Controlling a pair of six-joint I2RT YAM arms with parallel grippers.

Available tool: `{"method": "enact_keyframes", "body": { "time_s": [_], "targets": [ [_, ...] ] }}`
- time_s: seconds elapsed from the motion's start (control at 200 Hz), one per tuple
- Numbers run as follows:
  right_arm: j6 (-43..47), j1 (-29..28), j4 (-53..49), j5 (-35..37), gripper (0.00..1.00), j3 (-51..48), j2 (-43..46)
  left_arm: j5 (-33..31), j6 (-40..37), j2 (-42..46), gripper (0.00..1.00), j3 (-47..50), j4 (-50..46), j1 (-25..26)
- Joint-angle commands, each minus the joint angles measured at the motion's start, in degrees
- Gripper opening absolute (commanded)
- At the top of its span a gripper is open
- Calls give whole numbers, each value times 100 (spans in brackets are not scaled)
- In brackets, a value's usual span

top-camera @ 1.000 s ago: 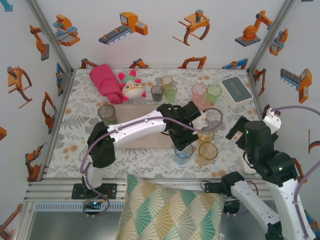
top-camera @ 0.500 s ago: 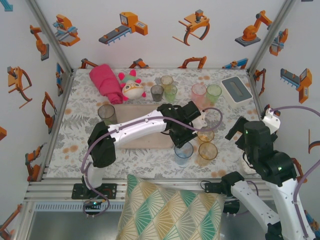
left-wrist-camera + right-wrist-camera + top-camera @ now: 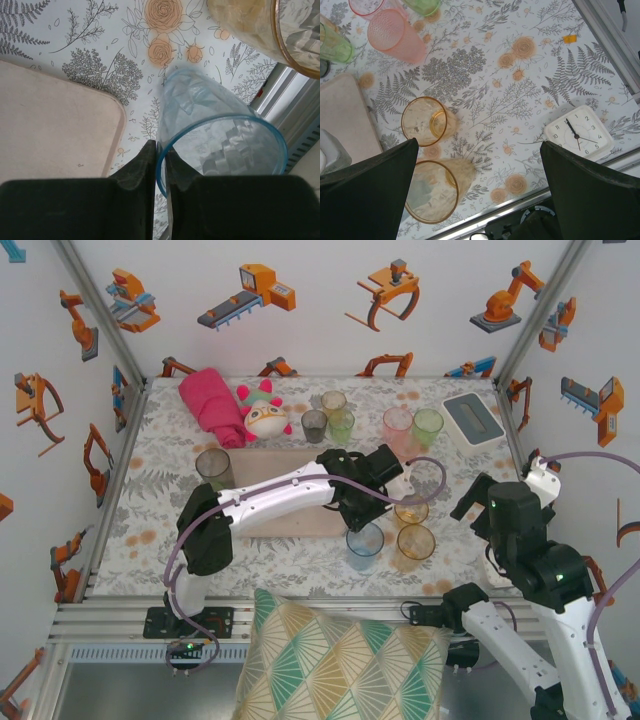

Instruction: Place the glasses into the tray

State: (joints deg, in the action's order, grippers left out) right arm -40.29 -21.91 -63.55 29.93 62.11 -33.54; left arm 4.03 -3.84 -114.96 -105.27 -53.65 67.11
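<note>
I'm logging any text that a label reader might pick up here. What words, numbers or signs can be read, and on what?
White square clock: hour digits ring the dial, too small to quote reliably.
Grey-and-white box: nothing legible.
Wall stickers: drawings of robot arms, no words.
Glasses and tray: no markings.

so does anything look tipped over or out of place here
Nothing tipped or spilled; the glasses in view stand upright. The one stray is a small white clock lying face up by the table's near edge.
</note>
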Motion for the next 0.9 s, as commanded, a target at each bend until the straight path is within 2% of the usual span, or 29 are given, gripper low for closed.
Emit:
{"method": "enact_keyframes", "body": {
  "time_s": [0.0, 0.18, 0.506, 0.656, 0.896],
  "targets": [
    [60, 28, 167, -14, 100, -13, 6, -25, -53, -62, 17, -226, -141, 24],
    [81, 25, 173, -14, 99, -5, -17, -105, -91, -62, 8, -320, -181, 21],
    [98, 26, 177, -15, 99, -32, 37, -240, -205, 32, 8, -584, -373, -27],
    [101, 28, 172, -8, 99, -23, 48, -249, -267, 200, 8, -665, -442, -282],
    [127, 20, 200, -23, 99, -71, 5, -284, -354, 514, 8, -885, -567, -1023]
  ]
}}
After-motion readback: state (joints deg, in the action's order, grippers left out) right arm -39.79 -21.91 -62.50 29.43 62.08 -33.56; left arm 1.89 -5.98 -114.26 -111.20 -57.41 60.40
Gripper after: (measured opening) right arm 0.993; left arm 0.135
